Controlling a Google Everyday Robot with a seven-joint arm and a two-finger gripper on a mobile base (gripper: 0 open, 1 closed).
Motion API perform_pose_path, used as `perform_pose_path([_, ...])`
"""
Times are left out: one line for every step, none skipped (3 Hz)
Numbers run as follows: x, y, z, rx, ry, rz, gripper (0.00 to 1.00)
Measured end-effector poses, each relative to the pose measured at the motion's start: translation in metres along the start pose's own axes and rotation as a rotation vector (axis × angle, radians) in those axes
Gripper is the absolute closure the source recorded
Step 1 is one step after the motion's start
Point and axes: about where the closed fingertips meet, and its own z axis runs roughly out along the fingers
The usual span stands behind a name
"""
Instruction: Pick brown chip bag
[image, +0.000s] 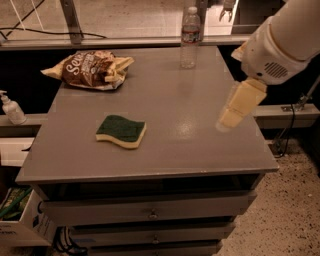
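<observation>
The brown chip bag (90, 69) lies crumpled at the far left corner of the grey table (180, 145); it is dark brown with white script and pale yellow edges. My gripper (227, 120) hangs from the white arm at the upper right, above the table's right side. It is well to the right of the bag and holds nothing that I can see.
A green-and-yellow sponge (121, 131) lies on the table's front left part. A clear water bottle (190, 36) stands at the far edge. A soap dispenser (11, 107) stands on a ledge at left. Drawers (150, 212) are below the tabletop, and a cardboard box (20, 220) sits on the floor at left.
</observation>
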Motion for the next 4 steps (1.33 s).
perform_pose_path([-0.054,-0.035,0.024,0.061,-0.086,0.002,0.00])
perform_pose_path([-0.123,-0.062,0.046,0.077,-0.163,0.021,0.00])
perform_pose_path([-0.123,-0.062,0.046,0.077,-0.163,0.021,0.00])
perform_pose_path([-0.133,-0.065,0.064,0.099,-0.189,0.036,0.00])
